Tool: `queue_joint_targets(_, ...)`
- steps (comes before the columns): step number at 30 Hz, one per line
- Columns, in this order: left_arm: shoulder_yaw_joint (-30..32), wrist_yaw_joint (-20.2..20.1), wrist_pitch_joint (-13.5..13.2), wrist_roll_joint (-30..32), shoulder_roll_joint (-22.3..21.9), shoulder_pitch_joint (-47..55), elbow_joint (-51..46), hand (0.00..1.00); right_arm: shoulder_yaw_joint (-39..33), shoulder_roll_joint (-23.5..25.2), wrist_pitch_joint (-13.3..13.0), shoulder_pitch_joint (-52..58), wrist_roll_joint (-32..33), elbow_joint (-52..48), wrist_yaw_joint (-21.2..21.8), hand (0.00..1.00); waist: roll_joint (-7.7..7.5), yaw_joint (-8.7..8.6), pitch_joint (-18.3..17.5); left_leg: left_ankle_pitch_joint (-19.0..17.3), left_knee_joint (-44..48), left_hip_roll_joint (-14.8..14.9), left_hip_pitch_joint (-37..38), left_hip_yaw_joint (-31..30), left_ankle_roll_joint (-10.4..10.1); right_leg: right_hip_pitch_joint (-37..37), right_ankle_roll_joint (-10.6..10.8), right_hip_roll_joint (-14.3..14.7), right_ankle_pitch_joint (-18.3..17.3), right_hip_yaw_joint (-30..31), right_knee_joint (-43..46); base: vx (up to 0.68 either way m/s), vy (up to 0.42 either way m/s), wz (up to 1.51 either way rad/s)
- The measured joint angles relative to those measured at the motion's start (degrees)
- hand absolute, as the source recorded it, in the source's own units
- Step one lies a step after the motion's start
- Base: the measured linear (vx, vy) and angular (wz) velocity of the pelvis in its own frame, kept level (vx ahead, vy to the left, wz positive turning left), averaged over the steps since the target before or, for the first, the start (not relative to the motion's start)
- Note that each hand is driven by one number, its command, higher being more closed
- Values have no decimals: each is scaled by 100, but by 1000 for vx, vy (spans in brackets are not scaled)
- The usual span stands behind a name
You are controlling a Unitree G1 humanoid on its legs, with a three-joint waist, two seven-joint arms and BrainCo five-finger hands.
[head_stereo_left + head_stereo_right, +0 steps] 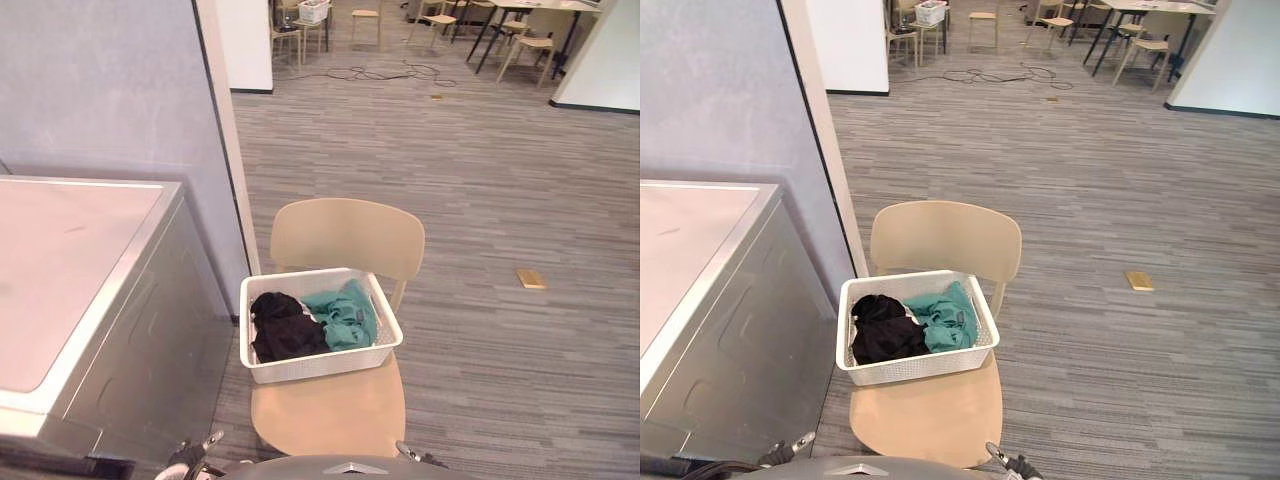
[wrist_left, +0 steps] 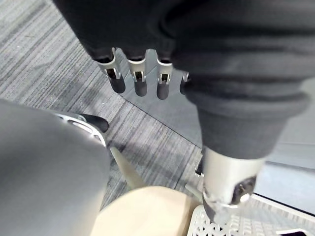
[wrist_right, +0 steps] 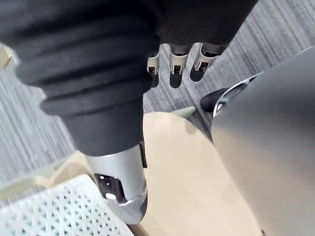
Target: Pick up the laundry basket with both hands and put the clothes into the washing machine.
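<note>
The left hand (image 2: pixel 139 81) is closest in its own wrist view. Its dark-tipped fingers (image 2: pixel 117 78) hang straight in a row, spread slightly apart, with nothing between them and the thumb (image 2: pixel 224 189). Past the thumb a corner of the white lattice laundry basket (image 2: pixel 236 225) shows beside the pale wooden seat of the chair (image 2: pixel 147 211). The hand is clear of both.

The right hand (image 3: pixel 173 69) looks much the same in its wrist view. Its fingers are loose and straight, its thumb (image 3: pixel 120 189) stands apart, and it grips nothing. The basket's rim shows beyond the thumb, on the chair seat, untouched.

From the head camera, the beige chair (image 1: pixel 346 238) stands on grey striped carpet a little toward 6 o'clock of centre. Its backrest is at its 12 o'clock side. The laundry basket (image 1: pixel 320 364) sits on the rear part of the seat, and bare seat shows on the side facing 6 o'clock.

Inside the basket, black clothes (image 1: pixel 282 328) fill the 9 o'clock half. Teal clothes (image 1: pixel 345 315) fill the 3 o'clock half, touching the black ones.

The washing machine (image 1: pixel 70 270), grey-sided with a pale flat top, takes up the 8 to 9 o'clock area, just beside the chair. A blue-grey wall (image 1: pixel 110 90) rises behind it at 10 o'clock.

A small tan block (image 1: pixel 531 278) lies on the carpet at 3 o'clock, well apart from the chair. Distant tables and chairs (image 1: pixel 520 30) stand at 12 to 1 o'clock.
</note>
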Motion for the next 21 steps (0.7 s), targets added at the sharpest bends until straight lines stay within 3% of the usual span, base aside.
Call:
queue_joint_targets(4, -202, -5, -48, -162, -54, -119, 3, 0, 364, -167, 16, -344, -289, 233, -5, 0, 174, 41, 131, 258, 3, -58, -453, -485, 43, -218, -88, 27, -52, -400, 177, -198, -6, 64)
queue_joint_targets(5, -189, -2, -51, -170, -30, -90, 7, 0, 369, -211, 19, -452, -323, 255, -8, 0, 295, 64, 166, 453, -234, -61, -558, -664, -35, -383, -230, 74, -61, -423, 251, -208, 7, 50)
queue_joint_targets(6, -66, 0, -48, -162, 33, -109, 43, 0, 293, -160, 13, -560, -321, 313, -12, 0, 157, 34, 186, 275, -24, -175, -646, -705, -52, -476, -317, -77, 57, -528, 177, -209, 18, 28)
queue_joint_targets(7, 64, -1, -37, -148, 19, -160, 60, 0, 213, -185, 7, -683, -309, 377, -15, 0, 204, 137, 291, -129, 1047, -88, -851, -642, 74, -553, -332, -97, 100, -505, 308, -163, 74, -22)
queue_joint_targets(8, 255, 4, 10, -144, -26, 23, 110, 0, 148, -317, -1, -815, -307, 341, -16, 0, 408, 226, 372, -700, 3228, 247, -1201, -459, 236, -692, -350, -16, 91, -387, 634, -127, 54, -53)
queue_joint_targets(9, 338, 2, 43, -130, -56, 128, 146, 0, 149, -343, 10, -847, -295, 242, -16, 0, 535, 263, 373, -595, 3879, 465, -1241, -382, 232, -730, -352, 65, 72, -367, 743, -146, 85, -25)
queue_joint_targets(10, 495, -1, 107, -71, -130, 214, 175, 0, 93, -394, 13, -803, -255, 151, -35, 0, 767, 234, 348, -510, 3915, 526, -1294, -142, 145, -758, -230, 117, -35, -359, 860, -123, 33, 42)
queue_joint_targets(11, 502, -4, 127, 5, -67, 235, 168, 0, 93, -336, 43, -808, -208, 190, -17, 0, 462, 137, 303, -498, 3034, 168, -1002, -166, 137, -785, -315, -3, -58, -189, 622, -133, -10, 74)
queue_joint_targets(12, 549, -2, 139, 56, 27, 235, 167, 0, 95, -261, 50, -745, -193, 219, -11, 0, 299, 81, 255, -667, 2545, -80, -638, -199, 204, -775, -458, -168, 53, -58, 394, -191, -48, 82)
queue_joint_targets(13, 685, -27, 169, 92, 46, 175, 206, 0, 53, -194, 39, -756, -175, 257, -8, 0, 243, 114, 271, -975, 3514, 201, -434, 13, 115, -744, -524, -137, 397, -218, 268, -179, -19, 48)
queue_joint_targets(14, 705, -16, 189, 95, -15, 259, 217, 0, 67, -198, 34, -805, -100, 244, -7, 0, 428, 141, 161, -876, 3605, 540, 33, -12, -92, -798, -470, 44, 483, -311, 264, -175, 42, 67)
queue_joint_targets(15, 683, -30, 195, 100, -97, 271, 219, 0, 46, -220, 39, -779, -85, 253, -7, 0, 590, 14, 85, -574, 2858, 791, 524, -18, -219, -873, -442, 137, 528, -576, 276, -89, 68, 75)
queue_joint_targets(16, 623, -30, 196, 113, -125, 192, 215, 0, 19, -262, 45, -777, -89, 255, -6, 0, 597, -75, 75, -863, 2320, 726, 699, -9, -499, -925, -441, 123, 563, -684, 285, -178, 148, 122)
queue_joint_targets(18, 204, -19, 187, 194, -82, 10, 11, 0, -55, -161, 60, -735, -90, 292, -4, 0, 427, -177, 20, -1141, 1142, 499, 953, 110, -364, -1035, -457, -70, 672, -1014, 200, -208, 161, 96)
queue_joint_targets(20, -285, -7, 166, 194, -55, -205, -93, 0, -87, -215, 60, -697, -89, 420, -22, 0, 430, -212, 44, -1522, 352, 511, 1129, 229, -410, -1136, -439, -150, 825, -1357, 217, -235, 219, 75)
queue_joint_targets(21, -592, 6, 153, 188, -11, -320, -200, 0, -153, -188, 56, -687, -85, 418, -40, 0, 385, -219, 113, -1537, -52, 386, 1194, 220, -455, -1176, -392, -251, 885, -1453, 309, -306, 231, 66)
